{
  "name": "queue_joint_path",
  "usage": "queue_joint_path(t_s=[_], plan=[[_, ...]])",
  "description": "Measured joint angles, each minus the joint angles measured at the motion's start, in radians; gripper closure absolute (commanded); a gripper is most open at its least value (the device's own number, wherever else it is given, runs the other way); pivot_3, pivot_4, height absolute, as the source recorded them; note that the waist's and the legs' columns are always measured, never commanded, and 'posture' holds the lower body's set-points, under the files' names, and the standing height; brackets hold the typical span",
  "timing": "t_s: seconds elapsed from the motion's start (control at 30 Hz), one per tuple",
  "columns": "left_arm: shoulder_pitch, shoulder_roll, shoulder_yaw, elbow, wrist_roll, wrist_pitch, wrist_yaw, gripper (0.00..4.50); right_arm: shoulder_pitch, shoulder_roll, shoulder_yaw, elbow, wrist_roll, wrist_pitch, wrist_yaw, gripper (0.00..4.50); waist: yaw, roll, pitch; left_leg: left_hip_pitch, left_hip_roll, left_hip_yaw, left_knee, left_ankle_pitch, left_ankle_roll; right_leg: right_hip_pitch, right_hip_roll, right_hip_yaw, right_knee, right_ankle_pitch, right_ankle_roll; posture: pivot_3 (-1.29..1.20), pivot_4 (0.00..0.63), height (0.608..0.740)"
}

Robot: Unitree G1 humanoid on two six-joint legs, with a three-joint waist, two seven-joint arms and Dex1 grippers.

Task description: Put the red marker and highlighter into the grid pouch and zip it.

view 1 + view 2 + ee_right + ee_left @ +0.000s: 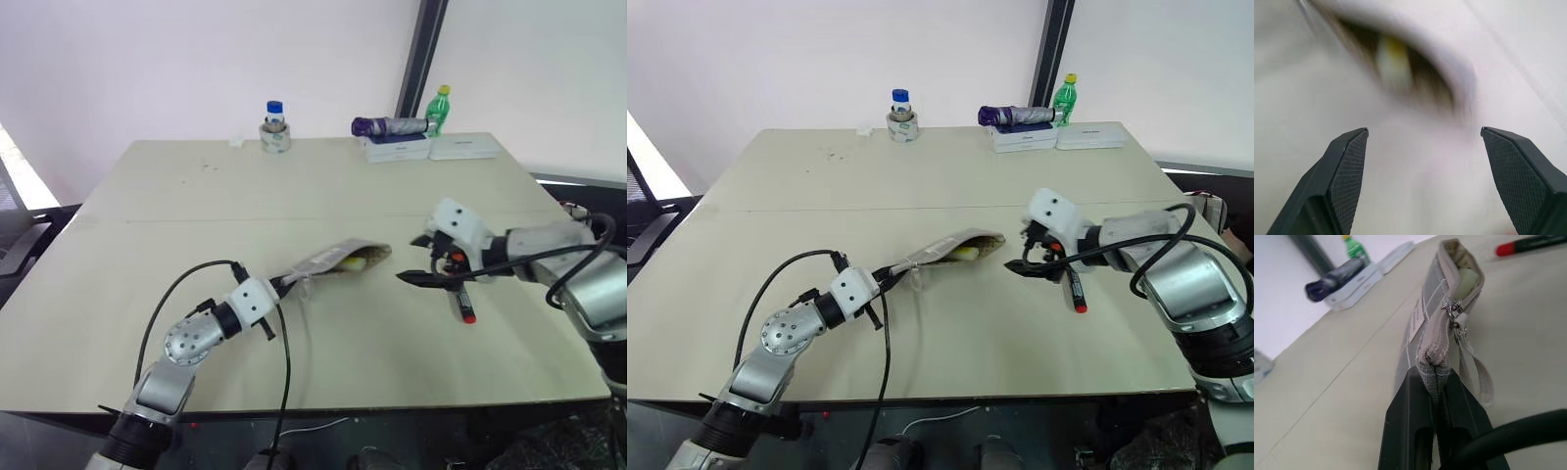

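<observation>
On a pale table [147,294], the left gripper [1436,377] pinched the grid pouch [338,262] — highlighter [354,262] inside. The right gripper [1031,257] gaped empty; the red marker [1075,292] lay beside it — a careless reach might roll it away.

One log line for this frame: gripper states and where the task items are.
left gripper: shut on grid pouch | right gripper: open, empty | highlighter: in pouch | red marker: on table
</observation>
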Motion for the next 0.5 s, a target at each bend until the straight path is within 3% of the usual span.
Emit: queue_joint_path(t_s=[0.17, 0.43, 0.5], plan=[[-0.008, -0.028, 0.001, -0.007, 0.020, 0.038, 0.053, 4.50, 0.054, 0.019, -0.052, 0.160, -0.052, 0.074, -0.137, 0.68, -0.001, 0.000, 0.000, 0.000, 0.000, 0.000, 0.000, 0.000, 0.000, -0.001, 0.000, 0.000, 0.001, 0.000, 0.000, 0.00, 0.150, 0.740], [-0.027, -0.055, -0.006, -0.004, 0.039, 0.053, 0.076, 4.50, 0.130, 0.088, -0.111, 0.169, -0.035, 0.190, -0.217, 0.68, 0.000, 0.000, 0.000, 0.000, 0.000, 0.000, 0.000, 0.000, 0.000, 0.000, 0.000, 0.001, 0.001, 0.000, 0.000, 0.00, 0.150, 0.740], [-0.028, -0.056, -0.007, -0.003, 0.039, 0.053, 0.074, 4.50, 0.132, 0.098, -0.128, 0.167, -0.023, 0.220, -0.229, 1.20, 0.000, 0.000, 0.000, 0.000, 0.000, 0.000, 0.000, 0.000, 0.000, 0.000, 0.000, 0.001, 0.001, 0.000, 0.000, 0.00, 0.150, 0.740]])
